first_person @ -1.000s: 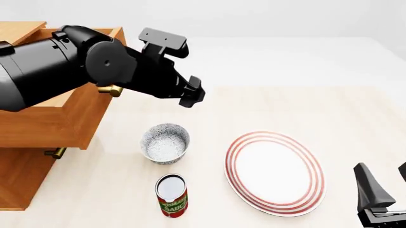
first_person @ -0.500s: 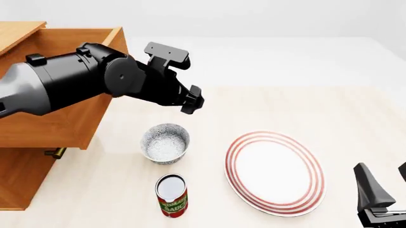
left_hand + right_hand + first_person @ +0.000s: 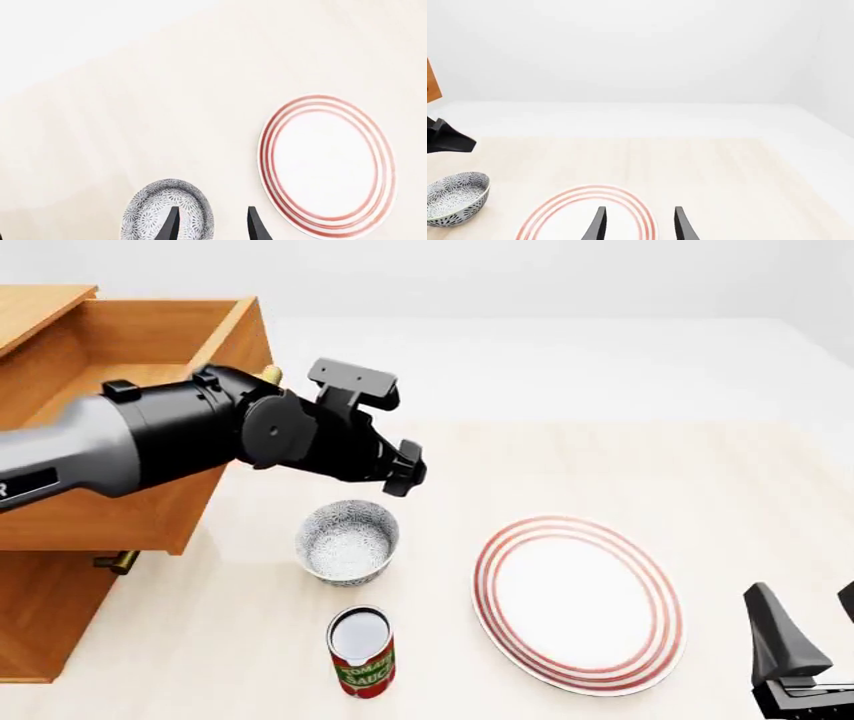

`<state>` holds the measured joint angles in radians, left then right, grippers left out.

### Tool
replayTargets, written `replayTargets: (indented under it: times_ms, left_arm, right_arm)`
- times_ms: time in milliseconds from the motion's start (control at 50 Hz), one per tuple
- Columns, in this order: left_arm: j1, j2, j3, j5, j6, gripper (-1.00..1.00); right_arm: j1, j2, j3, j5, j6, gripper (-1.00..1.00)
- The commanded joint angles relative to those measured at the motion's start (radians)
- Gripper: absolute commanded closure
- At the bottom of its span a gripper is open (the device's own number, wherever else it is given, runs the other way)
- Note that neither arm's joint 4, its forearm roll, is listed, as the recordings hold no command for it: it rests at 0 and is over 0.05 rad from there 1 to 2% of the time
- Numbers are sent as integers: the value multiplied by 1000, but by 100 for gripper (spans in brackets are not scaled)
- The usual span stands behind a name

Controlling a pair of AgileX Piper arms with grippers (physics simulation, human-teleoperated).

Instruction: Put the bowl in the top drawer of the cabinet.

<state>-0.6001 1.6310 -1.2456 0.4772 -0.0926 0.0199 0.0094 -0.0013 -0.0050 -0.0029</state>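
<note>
The speckled blue-grey bowl [image 3: 347, 540] stands upright on the table, in front of the open top drawer [image 3: 134, 510] of the wooden cabinet [image 3: 40, 625]. My left gripper [image 3: 404, 466] hangs above and just right of the bowl, apart from it. In the left wrist view the left gripper [image 3: 212, 227] is open and holds nothing, and the bowl [image 3: 167, 215] lies under one finger. My right gripper [image 3: 811, 625] is open and holds nothing at the near right corner, far from the bowl [image 3: 454, 197].
A red-ringed white plate [image 3: 578, 602] lies right of the bowl. A tomato sauce can [image 3: 360, 652] stands just in front of the bowl. The lower drawer's brass handle [image 3: 120, 561] pokes out beneath the top drawer.
My left gripper has dropped lower toward the bowl, and the arm has swung down, uncovering more of the open drawer. The right arm and the objects have not moved.
</note>
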Motion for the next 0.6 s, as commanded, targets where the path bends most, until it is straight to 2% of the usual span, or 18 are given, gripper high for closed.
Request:
replayTargets:
  times_ms: [20,600]
  left_arm:
    - [31,20,20,-17,1,-100]
    - [25,64,80,-85,-36,-100]
  right_arm:
    - [0,0,0,0,0,-100]
    - [0,0,0,0,0,-100]
